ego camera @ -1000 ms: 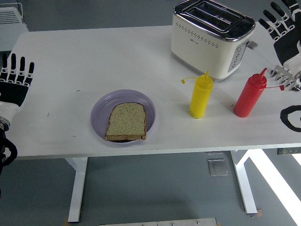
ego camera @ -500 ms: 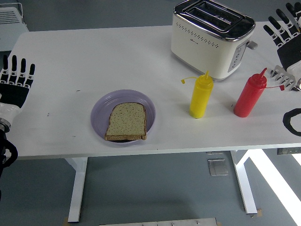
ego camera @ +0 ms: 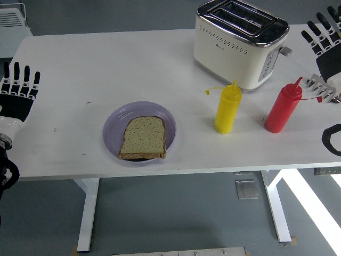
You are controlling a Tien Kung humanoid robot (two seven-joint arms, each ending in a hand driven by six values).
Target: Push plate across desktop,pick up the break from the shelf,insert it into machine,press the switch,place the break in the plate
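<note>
White surface, seen from above. Near the front edge, a lilac plate carrying one slice of bread, lying flat, brown crust toward the near rim. To the right of the plate, a yellow bottle, upright, cap hanging off its nozzle on a thin tether. Further right, a red bottle, also upright, well apart from the yellow one. Behind both, at the far right of the surface, a cream toaster with chrome top, both slots empty, lever and buttons on the end facing right. Just right of the red bottle, part of a metal rack at the picture's edge.

Left hand at the left edge, fingers straight and spread, grasping nothing, well apart from the plate. Right hand at the upper right corner, beside the toaster's lever end, fingers extended and relaxed, likewise grasping nothing.
</note>
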